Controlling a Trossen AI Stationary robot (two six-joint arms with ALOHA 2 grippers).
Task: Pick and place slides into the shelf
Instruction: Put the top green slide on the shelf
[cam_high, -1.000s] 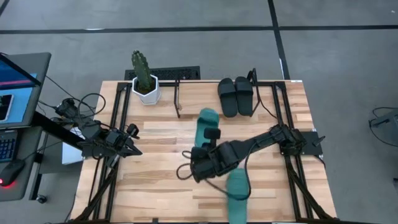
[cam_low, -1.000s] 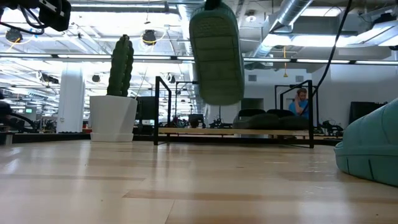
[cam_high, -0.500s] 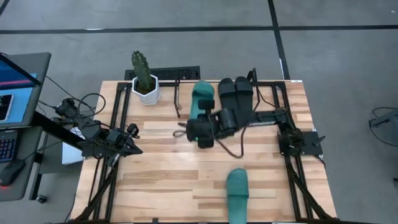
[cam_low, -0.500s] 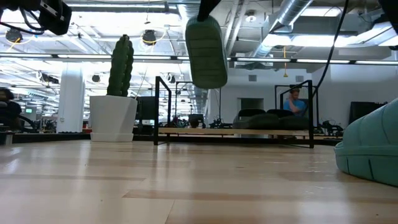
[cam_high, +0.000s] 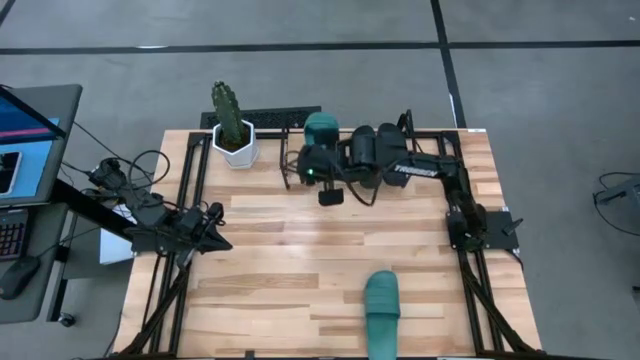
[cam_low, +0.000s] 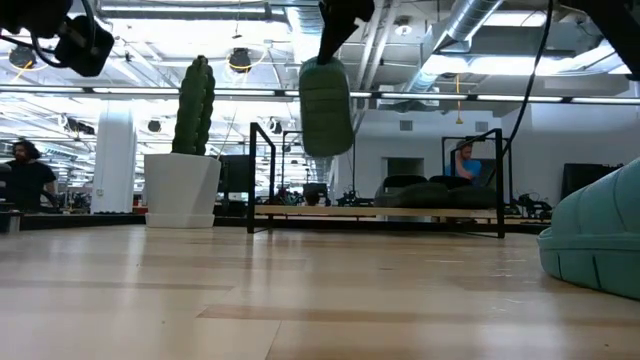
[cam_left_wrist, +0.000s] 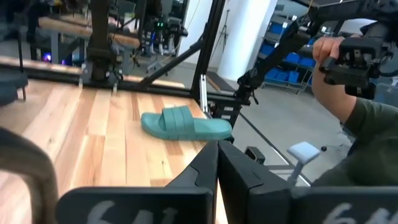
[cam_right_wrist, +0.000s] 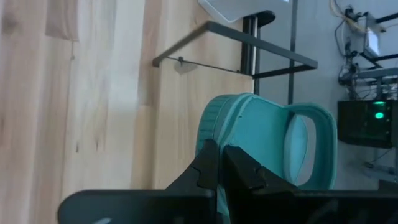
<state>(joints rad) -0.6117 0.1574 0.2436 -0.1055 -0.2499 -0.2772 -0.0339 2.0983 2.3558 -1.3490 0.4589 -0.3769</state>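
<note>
Teal slide is clamped in shut jaws of right gripper, hung toe-down over shelf, beside 2 black slides.

From above, my right tool and arm cover most of the teal slide I carry; only its far end shows. The black slides lie partly under my arm. The second teal slide is cut off by the picture's lower edge, and by the right edge in the low view.
</note>
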